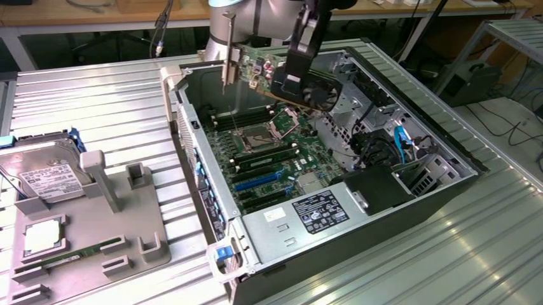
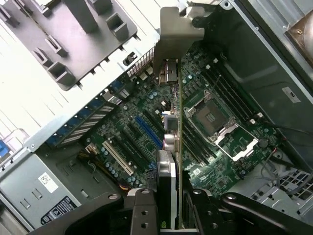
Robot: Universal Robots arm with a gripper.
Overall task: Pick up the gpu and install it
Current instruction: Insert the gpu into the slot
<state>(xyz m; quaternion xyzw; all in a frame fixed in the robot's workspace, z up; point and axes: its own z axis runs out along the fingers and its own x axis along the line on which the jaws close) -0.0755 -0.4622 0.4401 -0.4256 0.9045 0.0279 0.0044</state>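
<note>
In the exterior view I see the end effector hanging over the open computer case, clamped on the gpu. The card is in the air above the far end of the case, clear of the motherboard. Its black fan sits toward the exterior view's right and its silvery bracket points down on the exterior view's left. Below it I can make out the processor socket, a blue slot nearer the camera, and the power supply with its label at the near end. On the tabletop, to the exterior view's left of the case, a grey holder carries a hard drive and a memory stick.

In the wrist view I look straight down the gpu, edge-on, with the end effector shut on it and a dark finger on either face. The bracket is at the card's far end from the camera. The motherboard lies beneath, apart from the card. The blue slot shows on one side of the card's edge and the processor socket on the other. The grey holder shows beyond the case wall.
</note>
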